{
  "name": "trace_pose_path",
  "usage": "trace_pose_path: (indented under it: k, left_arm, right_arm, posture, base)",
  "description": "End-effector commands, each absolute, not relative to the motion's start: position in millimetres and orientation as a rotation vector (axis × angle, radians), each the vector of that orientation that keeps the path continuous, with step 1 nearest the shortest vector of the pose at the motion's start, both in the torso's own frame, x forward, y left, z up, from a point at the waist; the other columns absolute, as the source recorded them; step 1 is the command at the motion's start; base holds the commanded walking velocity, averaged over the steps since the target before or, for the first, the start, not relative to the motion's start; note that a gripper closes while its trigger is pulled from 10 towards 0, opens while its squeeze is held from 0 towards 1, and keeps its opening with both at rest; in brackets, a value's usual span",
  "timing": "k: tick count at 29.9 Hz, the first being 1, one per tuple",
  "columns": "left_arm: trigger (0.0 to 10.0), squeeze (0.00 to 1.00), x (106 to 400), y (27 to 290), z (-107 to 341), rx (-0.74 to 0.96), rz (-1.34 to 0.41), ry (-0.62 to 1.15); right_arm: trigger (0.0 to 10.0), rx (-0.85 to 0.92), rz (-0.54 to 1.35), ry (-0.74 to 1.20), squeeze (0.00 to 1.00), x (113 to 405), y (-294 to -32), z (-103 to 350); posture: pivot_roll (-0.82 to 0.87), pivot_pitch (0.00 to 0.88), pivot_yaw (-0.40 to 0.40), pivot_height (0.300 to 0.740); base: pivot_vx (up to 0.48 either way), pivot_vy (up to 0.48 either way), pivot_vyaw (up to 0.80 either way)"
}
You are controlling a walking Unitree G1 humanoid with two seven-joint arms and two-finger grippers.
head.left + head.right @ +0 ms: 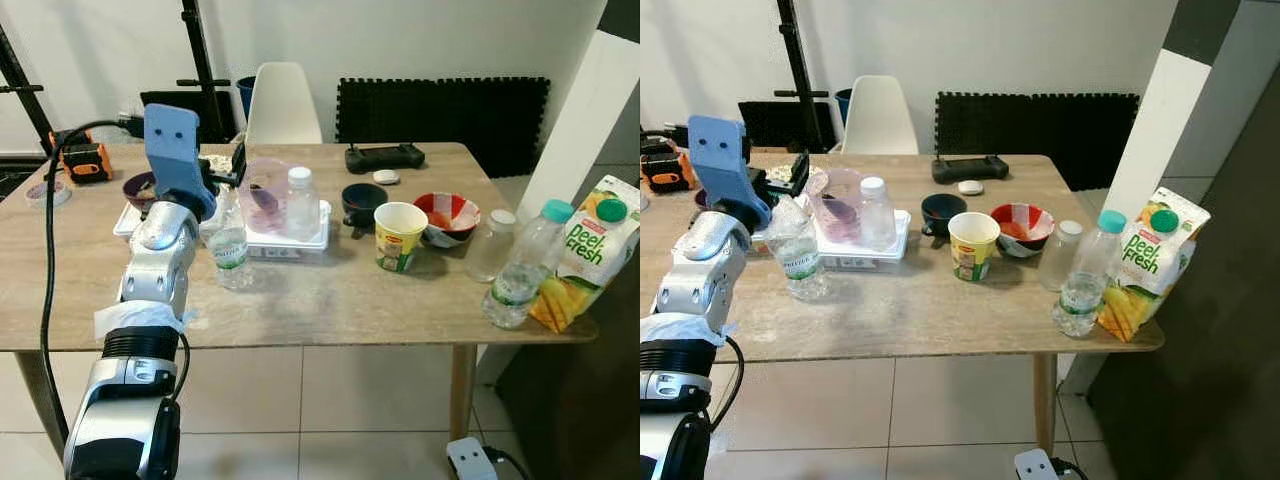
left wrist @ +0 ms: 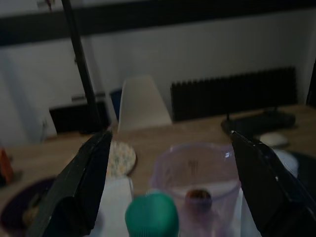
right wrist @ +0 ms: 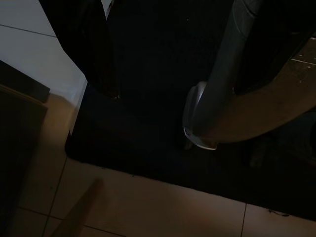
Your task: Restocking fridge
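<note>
**Two fingers wide astride the green-capped bottle: close low and square**

One left pincer (image 2: 163, 197) is at work at the left of the worktop (image 1: 330, 300), its fingers (image 2: 79, 182) spread wide to either side of the small water bottle (image 1: 230, 255), whose green cap (image 2: 151, 216) sits between them, untouched. Just beyond stands a purple measuring jug (image 1: 262, 192) on a white tray (image 1: 290, 242), with a second clear bottle (image 1: 302, 203) beside it. Judgement: the pincer should drop onto the bottle's body below the cap and centre before closing, since a grip on the cap alone may tip it against the jug.

Further right stand a black cup (image 1: 362, 203), a yellow paper cup (image 1: 399, 236) and a red bowl (image 1: 446, 217). At the far-right edge wait a glass jar (image 1: 491, 246), a teal-capped bottle (image 1: 522, 268) and a juice carton (image 1: 588, 252), the carton overhanging the edge. The right arm hangs idle near the floor; its finger spacing cannot be told.
</note>
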State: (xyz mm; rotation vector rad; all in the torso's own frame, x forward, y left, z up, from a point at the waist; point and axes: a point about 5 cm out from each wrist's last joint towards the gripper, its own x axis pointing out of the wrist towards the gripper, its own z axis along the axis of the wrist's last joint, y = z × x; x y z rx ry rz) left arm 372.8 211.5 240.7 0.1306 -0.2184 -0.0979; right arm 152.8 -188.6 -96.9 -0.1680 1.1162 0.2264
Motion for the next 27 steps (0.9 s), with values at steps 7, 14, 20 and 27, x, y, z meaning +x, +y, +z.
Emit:
trace_pose_path:
  k: [7,14,20,27]
  left_arm:
    - [10.0,0.00,372.4,214.9,229.1,0.064,-0.087,-0.138]
    - [10.0,0.00,373.0,208.6,214.8,0.013,-0.121,-0.076]
    - [0.0,0.00,372.5,205.0,213.1,-0.001,-0.143,-0.072]
    - [0.0,0.00,373.0,209.3,217.4,0.005,-0.124,-0.082]
  right_arm:
    - [10.0,-0.168,0.234,1.144,0.00,146.2,-186.1,-99.9]
    - [10.0,-0.175,0.230,1.144,0.00,146.2,-188.2,-99.6]
    - [10.0,-0.175,0.228,1.144,0.00,146.1,-189.1,-99.5]
    - [10.0,-0.176,0.221,1.143,0.00,146.5,-191.1,-99.1]
  posture:
    - [-0.02,0.000,-0.015,0.740]
    - [-0.03,0.000,-0.017,0.740]
    - [-0.04,0.000,-0.017,0.740]
    - [-0.04,0.000,-0.016,0.740]
  base:
    - [0.000,0.000,0.00]
    - [0.000,0.000,0.00]
    - [0.000,0.000,0.00]
    - [0.000,0.000,0.00]
